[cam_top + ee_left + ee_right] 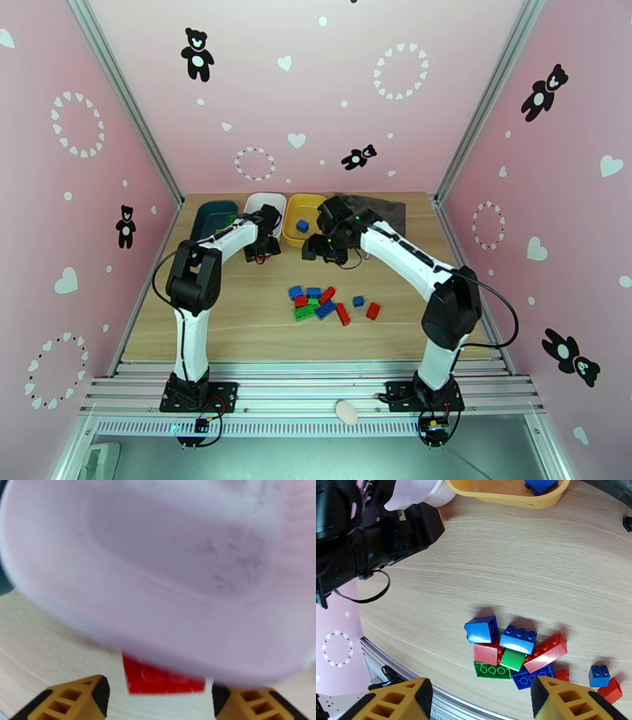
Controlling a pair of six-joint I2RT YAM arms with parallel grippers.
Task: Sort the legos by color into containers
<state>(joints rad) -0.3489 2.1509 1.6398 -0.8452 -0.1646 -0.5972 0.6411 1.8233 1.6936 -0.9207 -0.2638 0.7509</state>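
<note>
Straddling a small red studded plastic brick (164,679) just before the shallow white plastic tray (177,638), the left gripper (158,686) — jaws apart, grip unclear — could release early and drop it outside.

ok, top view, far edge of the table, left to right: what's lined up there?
teal tray → white tray → yellow tray → grey box
</note>
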